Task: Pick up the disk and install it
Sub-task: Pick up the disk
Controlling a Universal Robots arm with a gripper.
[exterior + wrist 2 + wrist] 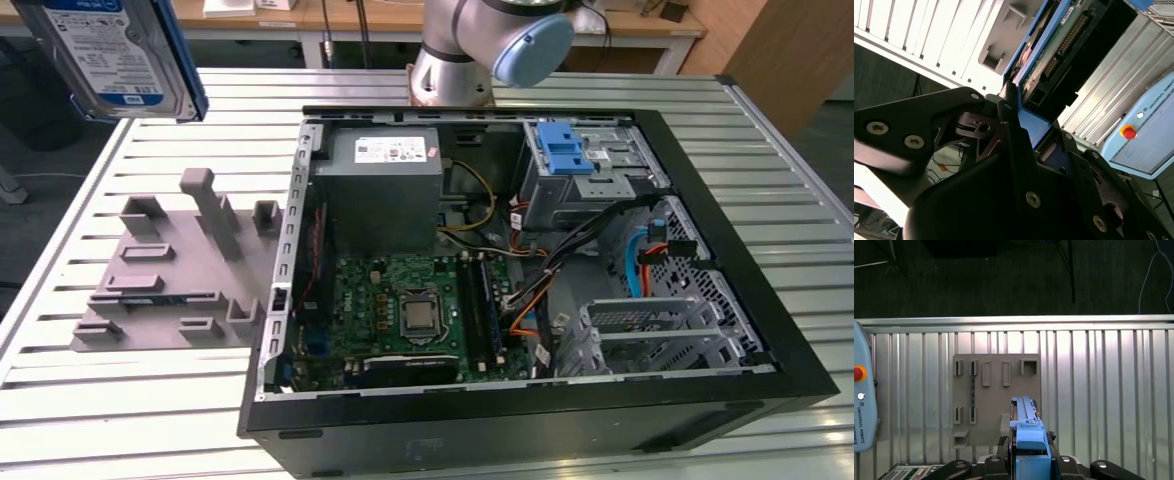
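A: Where's the disk (114, 55)?

B: Up in the air, top corner on the exterior view's left. It hangs over the slatted table (94, 400), well apart from the PC case (534, 425). Label side faces the cam: blue-and-white sticker w/ a black barcode strip, blue bracket (1029, 435) framing the edges.

A: And the gripper (1026, 117)?

B: Pinching the disk by that bracket. In the second wrist view the black fingers (1009, 100) press on either side, and the disk's connector edge faces back toward the camera. In the first wrist view the bracket sits btwn the fingers, w/ the grey holder plate (996, 390) lying on the table beyond.

A: Other labels?

B: White printed sticker on the grey PSU box (378, 190) inside the case. Beside it, toward the exterior view's right, is the metal cage (587, 185) w/ a ridged blue latch. The green mainboard (414, 310) is near the PSU box. A pale-blue pendant (861, 400) carries a red button & lettering along its side.
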